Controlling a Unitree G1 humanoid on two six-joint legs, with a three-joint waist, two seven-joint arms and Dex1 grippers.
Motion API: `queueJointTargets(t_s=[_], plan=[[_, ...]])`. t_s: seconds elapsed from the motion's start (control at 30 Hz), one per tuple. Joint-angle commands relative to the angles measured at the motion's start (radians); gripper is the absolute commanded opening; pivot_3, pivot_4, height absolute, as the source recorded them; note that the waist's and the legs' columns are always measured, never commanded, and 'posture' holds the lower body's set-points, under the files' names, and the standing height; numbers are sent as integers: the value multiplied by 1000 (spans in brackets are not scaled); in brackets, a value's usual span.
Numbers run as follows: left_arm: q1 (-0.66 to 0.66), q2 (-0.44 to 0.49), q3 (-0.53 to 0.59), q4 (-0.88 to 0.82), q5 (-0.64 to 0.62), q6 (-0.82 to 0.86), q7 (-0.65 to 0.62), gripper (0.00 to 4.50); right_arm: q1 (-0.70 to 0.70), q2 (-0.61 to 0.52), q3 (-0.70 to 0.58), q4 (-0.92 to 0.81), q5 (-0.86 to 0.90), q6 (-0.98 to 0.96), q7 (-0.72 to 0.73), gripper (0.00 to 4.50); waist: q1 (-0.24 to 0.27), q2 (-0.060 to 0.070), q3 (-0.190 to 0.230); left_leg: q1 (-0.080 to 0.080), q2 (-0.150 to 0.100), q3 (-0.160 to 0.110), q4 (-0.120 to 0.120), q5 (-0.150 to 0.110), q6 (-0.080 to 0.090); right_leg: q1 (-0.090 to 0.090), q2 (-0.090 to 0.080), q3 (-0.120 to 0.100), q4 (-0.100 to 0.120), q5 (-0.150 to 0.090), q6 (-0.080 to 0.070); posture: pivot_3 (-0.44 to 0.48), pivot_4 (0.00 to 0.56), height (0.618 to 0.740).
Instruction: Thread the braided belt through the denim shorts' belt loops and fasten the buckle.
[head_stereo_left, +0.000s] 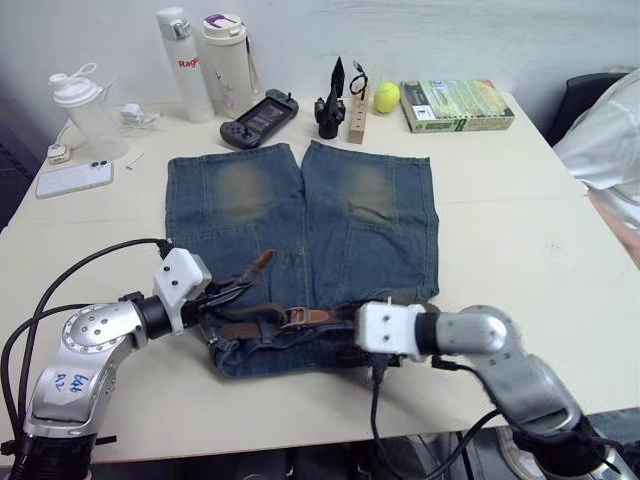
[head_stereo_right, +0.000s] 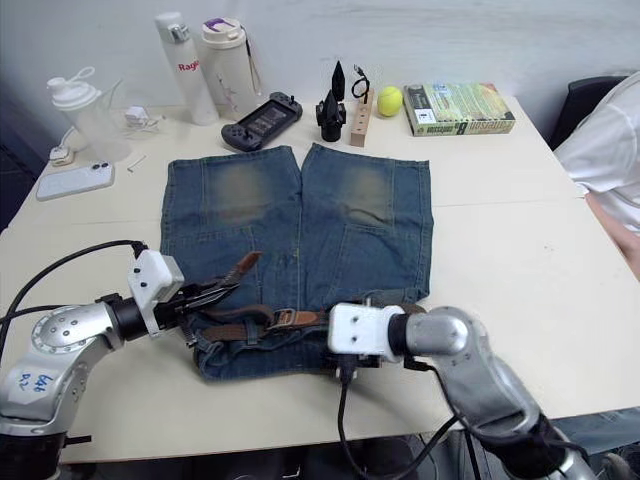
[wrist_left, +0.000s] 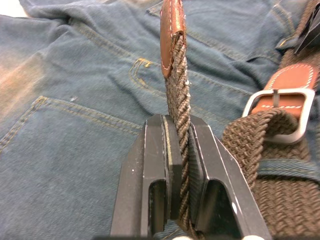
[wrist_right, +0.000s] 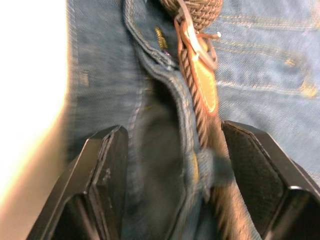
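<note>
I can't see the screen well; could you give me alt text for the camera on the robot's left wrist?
The left gripper is shut on the braided belt, pinching the woven strap between its two black fingers so that its brown leather tip stands up over the denim shorts. Beside it, the silver buckle lies on more of the belt along the waistband.

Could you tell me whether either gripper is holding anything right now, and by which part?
The left gripper pinches the braided belt on its woven stretch, just short of the smooth leather tip. The right gripper is open, straddling the denim shorts waistband, holding nothing.
</note>
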Motion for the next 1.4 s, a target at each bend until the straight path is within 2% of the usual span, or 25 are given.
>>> queueJointTargets(t_s=[0.03,0.1,0.17,0.27,0.3,0.33,0.37,0.4,0.53,0.63,0.8,0.9,1.13,1.4], plan=[[12,4,29,-62,-37,-12,-3,339,-109,106,-120,-26,177,192,-45,3331,-2,0,0,0,0,-1,0,0,0,0,-1,0,0,0,0,0,150,720],[21,-1,33,-69,-39,-16,6,339,-171,171,-115,44,172,234,-136,3331,-9,0,0,1,1,-1,-1,0,-2,0,0,1,0,0,-1,0,150,720],[26,-8,41,-76,-48,-11,21,339,-160,189,-46,79,156,229,-179,3331,-7,0,0,1,2,-1,-2,0,-3,-1,0,0,0,-1,-2,0,150,720],[30,-6,50,-81,-45,-15,38,339,-124,188,50,96,143,204,-216,2510,1,0,0,0,1,-3,-2,0,-3,-1,2,-1,0,-1,-2,0,150,720],[27,-5,54,-78,-43,-17,43,339,-111,179,81,95,140,204,-218,1979,1,0,0,-1,0,-3,-2,-1,-3,-1,2,-2,0,-1,-2,0,150,720],[25,-4,57,-76,-42,-18,45,339,-102,172,99,94,140,207,-218,1661,1,0,0,-1,0,-3,-2,-1,-3,-1,2,-2,0,-1,-2,0,150,720],[19,-5,65,-73,-40,-20,54,339,-85,163,114,89,149,229,-213,1469,1,0,0,-1,-1,-3,-2,-1,-2,-1,2,-2,0,-1,-2,0,150,720],[14,-8,74,-70,-42,-22,60,339,-71,133,144,98,131,224,-207,1469,0,0,0,-2,-1,-3,-2,-1,-2,-1,2,-2,0,-1,-2,0,150,720],[4,-18,106,-63,-58,-21,87,339,-33,78,210,149,93,198,-232,118,-1,0,0,-1,-2,-1,-1,0,-1,-1,2,-2,0,0,-2,0,150,720],[6,-23,129,-55,-74,-12,98,339,-13,57,243,171,79,175,-255,118,-1,0,0,1,0,-1,-2,0,-2,0,2,-1,0,-1,-2,0,150,720],[74,5,116,-40,-27,-65,66,339,1,35,263,160,79,146,-279,118,-2,-1,-1,2,0,-1,-2,-1,-2,1,2,-1,0,-1,-2,0,150,720],[107,13,86,-43,2,-101,52,339,-16,50,224,137,104,139,-289,118,-2,-1,-1,2,0,-1,-2,-1,-2,1,2,-1,0,-1,-2,0,150,720],[120,10,41,-25,42,-154,39,339,-111,127,51,43,287,256,-278,118,-1,0,-1,1,1,-1,-2,-1,-3,0,-2,-1,-1,-1,-2,0,150,720],[108,6,41,-15,43,-162,45,339,-151,153,78,58,329,291,-328,118,-3,1,0,-1,1,-2,-3,-2,-3,-1,-1,-1,-1,-1,-2,0,150,720]])
